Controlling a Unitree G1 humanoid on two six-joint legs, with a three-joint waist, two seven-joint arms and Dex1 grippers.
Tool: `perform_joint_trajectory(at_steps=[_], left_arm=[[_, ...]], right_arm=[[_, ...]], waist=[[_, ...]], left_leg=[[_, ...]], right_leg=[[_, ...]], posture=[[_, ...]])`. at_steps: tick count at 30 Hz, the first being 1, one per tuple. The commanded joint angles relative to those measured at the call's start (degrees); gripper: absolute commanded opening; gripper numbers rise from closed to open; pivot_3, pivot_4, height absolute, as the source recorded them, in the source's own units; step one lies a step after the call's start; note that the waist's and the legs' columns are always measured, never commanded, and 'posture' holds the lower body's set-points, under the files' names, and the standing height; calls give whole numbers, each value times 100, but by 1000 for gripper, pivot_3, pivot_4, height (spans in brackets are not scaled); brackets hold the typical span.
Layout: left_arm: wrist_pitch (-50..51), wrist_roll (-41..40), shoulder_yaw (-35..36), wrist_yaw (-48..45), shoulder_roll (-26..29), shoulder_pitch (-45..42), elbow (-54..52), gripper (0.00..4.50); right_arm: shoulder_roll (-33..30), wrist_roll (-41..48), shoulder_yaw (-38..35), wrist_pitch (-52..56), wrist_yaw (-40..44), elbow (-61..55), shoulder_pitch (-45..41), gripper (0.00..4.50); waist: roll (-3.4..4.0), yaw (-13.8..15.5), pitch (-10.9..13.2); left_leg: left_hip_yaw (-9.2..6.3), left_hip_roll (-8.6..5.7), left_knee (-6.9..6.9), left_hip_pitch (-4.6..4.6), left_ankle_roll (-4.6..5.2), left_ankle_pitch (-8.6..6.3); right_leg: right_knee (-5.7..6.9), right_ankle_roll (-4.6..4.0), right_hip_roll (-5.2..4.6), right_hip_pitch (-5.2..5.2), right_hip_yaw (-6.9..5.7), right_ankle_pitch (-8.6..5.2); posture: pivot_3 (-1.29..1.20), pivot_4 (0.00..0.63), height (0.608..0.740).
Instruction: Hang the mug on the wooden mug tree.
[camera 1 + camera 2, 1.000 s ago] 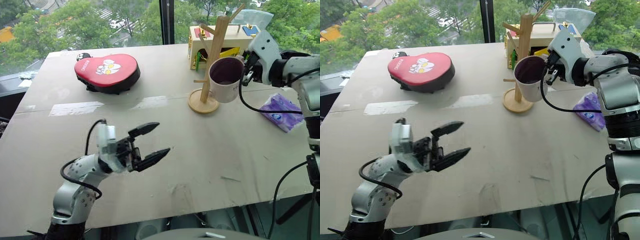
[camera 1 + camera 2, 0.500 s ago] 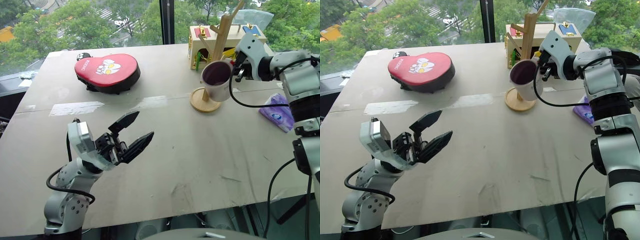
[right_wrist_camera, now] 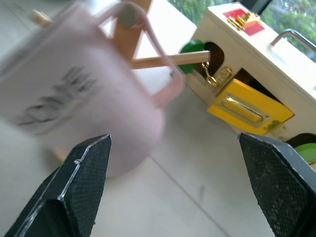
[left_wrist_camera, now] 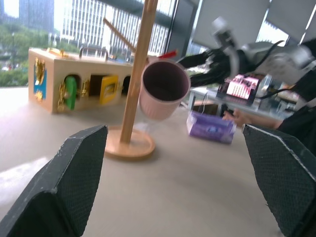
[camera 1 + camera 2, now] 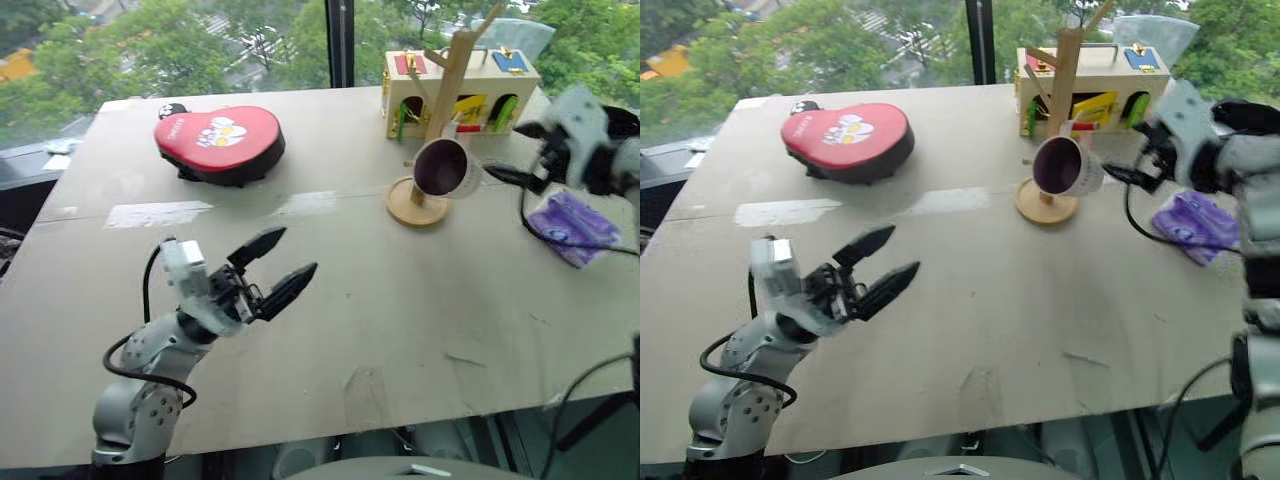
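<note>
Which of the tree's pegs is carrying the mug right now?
The mug hangs by its handle on the peg of the wooden mug tree pointing toward the right arm; the upper pegs are bare.

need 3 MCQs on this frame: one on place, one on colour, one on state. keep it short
1. Where is the mug?
A. Flat on the table
B. Hanging by its handle on a peg of the mug tree
C. Inside the wooden box

2. What colour is the packet near the table's right edge?
A. Purple
B. Green
C. Orange

3. How is the right claw?
A. Shut on the mug
B. Shut on the packet
C. Open, off the mug

Answers:
1 B: the right wrist view shows the handle looped over a peg, and the mug sits above the tree's round base.
2 A: it lies purple on the table beside the right arm.
3 C: its fingers stand wide apart, with a gap between them and the mug.
</note>
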Motion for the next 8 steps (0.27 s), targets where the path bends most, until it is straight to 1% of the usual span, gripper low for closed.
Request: perform_joint_trajectory(at_steps=[1, 2, 4, 5, 6, 8], left_arm=[[107, 188, 107, -67, 280, 41, 153, 4500], [175, 203, 167, -171, 425, 95, 250, 4500], [288, 156, 343, -355, 671, 180, 420, 4500], [350, 140, 449, -452, 808, 263, 488, 4500], [400, 117, 528, -534, 905, 310, 555, 4500], [462, 180, 580, -658, 1104, 388, 664, 4500]], right_arm=[[-79, 617, -1403, 569, -160, -1779, 1591, 4144], [128, 720, -1832, 687, -271, -2297, 2396, 4144], [545, 902, -2305, 829, -437, -2997, 3443, 4144], [810, 854, -2470, 694, -460, -3216, 4029, 4144], [985, 829, -2534, 598, -494, -3352, 4410, 4144], [1287, 810, -2583, 455, -659, -3544, 4989, 4144]], waist=[[-4, 49, -3], [-4, 46, -3], [13, -6, 5], [6, 23, 1], [-24, 32, -18], [-23, 31, -18]], left_leg=[[0, 2, -1, -2, 2, -1], [-4, 5, 1, -3, 3, -2], [3, 3, 4, -1, 4, -2], [16, 2, 5, 5, 6, -4], [11, 2, 2, 3, 8, -3], [-1, 19, 2, 25, 5, -5]], right_leg=[[1, 0, 0, -2, -1, 0], [1, -1, 1, -1, -7, -1], [6, 2, 1, -2, 3, 1], [7, 2, 1, -2, 16, 2], [7, 2, -1, -1, 11, 2], [7, -2, 11, 22, -7, -1]], posture=[[0, 150, 740], [0, 150, 740], [0, 150, 740], [0, 150, 740], [0, 150, 740], [0, 150, 740]])
